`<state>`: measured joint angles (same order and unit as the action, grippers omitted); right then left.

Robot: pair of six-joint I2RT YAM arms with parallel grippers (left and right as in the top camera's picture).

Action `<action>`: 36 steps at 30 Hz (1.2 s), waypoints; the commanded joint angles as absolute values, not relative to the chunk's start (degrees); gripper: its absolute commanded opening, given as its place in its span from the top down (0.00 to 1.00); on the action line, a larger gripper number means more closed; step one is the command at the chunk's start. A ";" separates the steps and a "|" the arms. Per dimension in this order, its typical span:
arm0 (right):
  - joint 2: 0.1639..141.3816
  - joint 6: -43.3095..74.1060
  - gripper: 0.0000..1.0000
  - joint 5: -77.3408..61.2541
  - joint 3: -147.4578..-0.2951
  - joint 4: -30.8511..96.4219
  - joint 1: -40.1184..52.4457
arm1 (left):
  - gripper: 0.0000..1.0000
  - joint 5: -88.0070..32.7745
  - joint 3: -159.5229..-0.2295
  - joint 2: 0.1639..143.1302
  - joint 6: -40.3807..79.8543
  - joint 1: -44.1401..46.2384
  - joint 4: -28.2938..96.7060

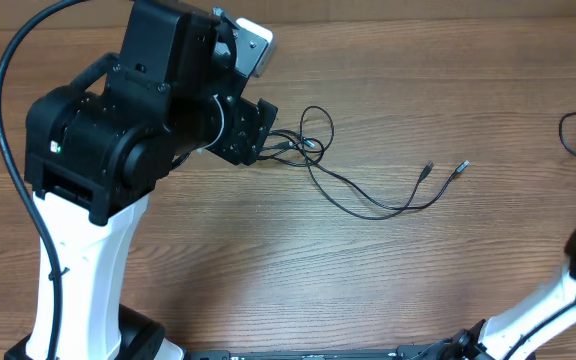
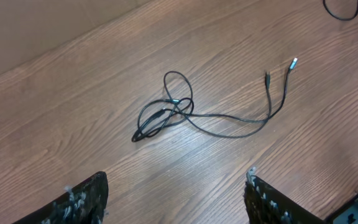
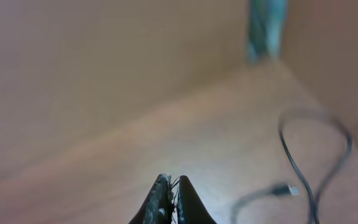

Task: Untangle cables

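My left claw (image 2: 176, 186) is spread wide with nothing in it, hovering above the table (image 2: 55, 93). Just past it are the tangled cables (image 2: 166, 115), a messy knot of thin black loops. It's left of the middle and closer to the far edge than the near edge. From the knot, 2 strands run off toward the right edge and end in 2 small plugs (image 2: 294, 62) lying near each other, roughly mid-table. Over on the right side, my right claw (image 3: 172, 182) is pinched tight with nothing between the fingers, though that view is pretty blurry. Beyond it there's another cable (image 3: 316, 149), a loose loop with a plug end. It's lying flat by the right edge, up toward the far right corner.
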<state>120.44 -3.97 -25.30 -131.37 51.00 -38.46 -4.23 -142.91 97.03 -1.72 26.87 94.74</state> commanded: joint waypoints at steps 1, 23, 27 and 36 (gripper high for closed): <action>115.28 1.69 0.96 -36.03 -132.11 50.19 -38.68 | 0.30 -3.36 -143.35 98.24 -2.83 26.65 94.63; 76.09 14.76 0.91 -40.99 -106.54 34.46 -30.76 | 0.40 -0.86 -143.39 105.19 -3.60 26.59 91.81; 67.70 9.69 0.87 -39.20 -94.96 27.70 -25.10 | 0.34 1.54 -143.48 104.25 -3.62 26.59 88.77; 53.39 10.96 0.84 -24.12 -72.55 12.03 -11.25 | 0.28 8.45 -143.52 100.99 -2.17 26.59 82.94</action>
